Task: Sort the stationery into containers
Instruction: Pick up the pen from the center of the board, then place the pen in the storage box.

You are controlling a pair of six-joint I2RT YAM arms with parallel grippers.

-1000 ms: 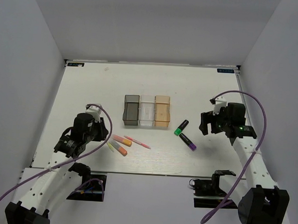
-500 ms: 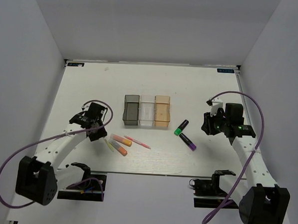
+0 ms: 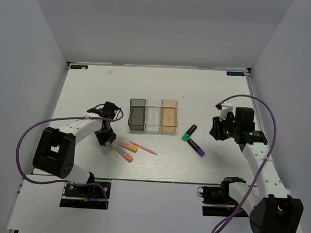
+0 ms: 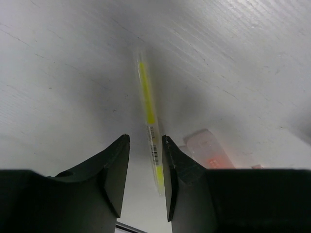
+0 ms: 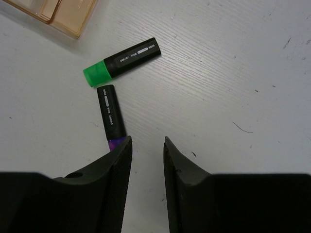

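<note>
Top external, stationery (image 3: pixel 127 145) outside bins (image 3: pixel 153 116), left end effector (image 4: pixel 145 141) and right end effector (image 5: pixel 147 141) part-open, gripping nothing.

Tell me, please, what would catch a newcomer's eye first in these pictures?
A row of three small bins, dark grey, clear and orange, stands in the middle of the white table. To its right lie a green highlighter and a purple highlighter, close together near the right gripper. On the left, the left gripper hangs with open jaws over a thin yellow pen.
</note>
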